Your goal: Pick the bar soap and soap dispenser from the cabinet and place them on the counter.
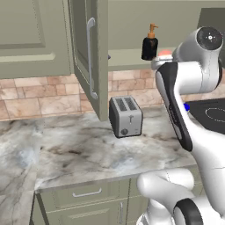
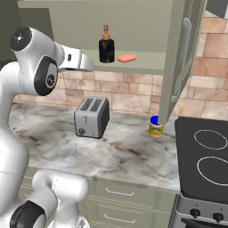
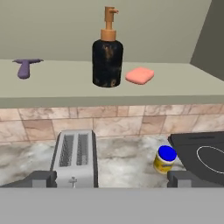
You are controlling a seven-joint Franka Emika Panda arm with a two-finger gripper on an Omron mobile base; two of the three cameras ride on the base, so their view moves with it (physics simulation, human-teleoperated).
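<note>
The bar soap [image 3: 140, 75] lies on the open cabinet [image 2: 147, 63] shelf, just beside the soap dispenser [image 3: 107, 60]; a purple object [image 3: 25, 68] lies farther along. Toaster [image 3: 74, 157] and yellow jar [image 3: 164, 160] stand on the counter [image 2: 129, 153] below. The gripper [image 3: 112, 178], spread wide and empty, faces the shelf from well apart.

Soap dispenser [image 3: 107, 59]: black bottle, orange pump, upright on open olive cabinet [image 3: 87, 94] shelf. Bar soap [image 3: 140, 75]: salmon-pink, flat, just beside it. Marbled tabletop [image 2: 133, 153] below.
</note>
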